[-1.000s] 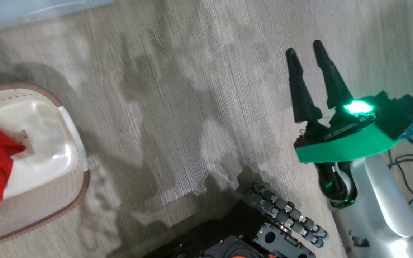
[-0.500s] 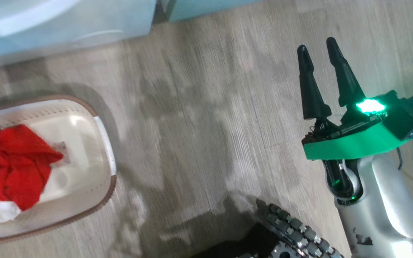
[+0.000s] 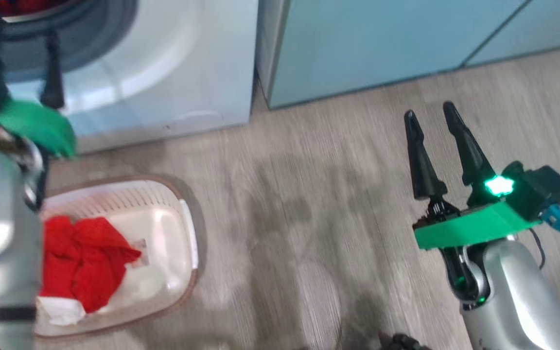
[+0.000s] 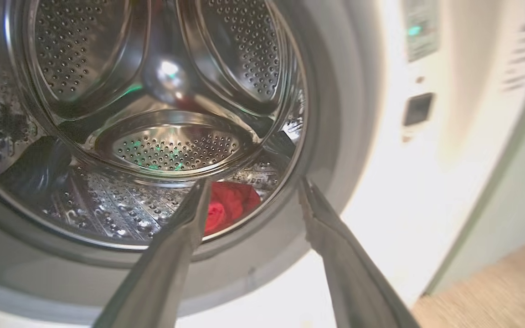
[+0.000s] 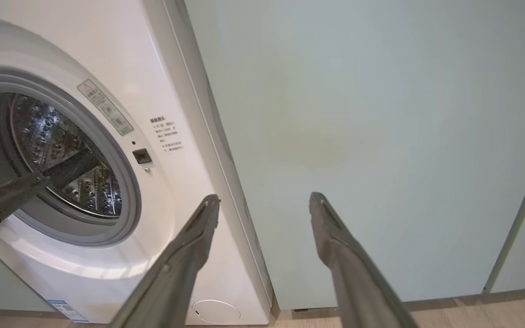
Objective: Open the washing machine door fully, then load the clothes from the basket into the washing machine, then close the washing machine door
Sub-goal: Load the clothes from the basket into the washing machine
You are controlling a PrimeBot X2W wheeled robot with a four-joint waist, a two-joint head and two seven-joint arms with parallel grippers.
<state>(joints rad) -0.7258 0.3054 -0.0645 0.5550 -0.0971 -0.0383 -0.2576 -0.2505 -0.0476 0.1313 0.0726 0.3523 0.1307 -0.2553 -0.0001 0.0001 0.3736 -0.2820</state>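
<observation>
Head camera swings up to the washing machine: left gripper, spread and empty, at the drum, one red garment inside; right gripper spread, idle. More clothes wait in the basket.

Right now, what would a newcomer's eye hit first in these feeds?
The bright red clothes heaped in the white basket at lower left of the head view. Then the shiny steel drum with one red garment inside, seen between the left fingers, spread open. A green light glows on the right arm.
</observation>
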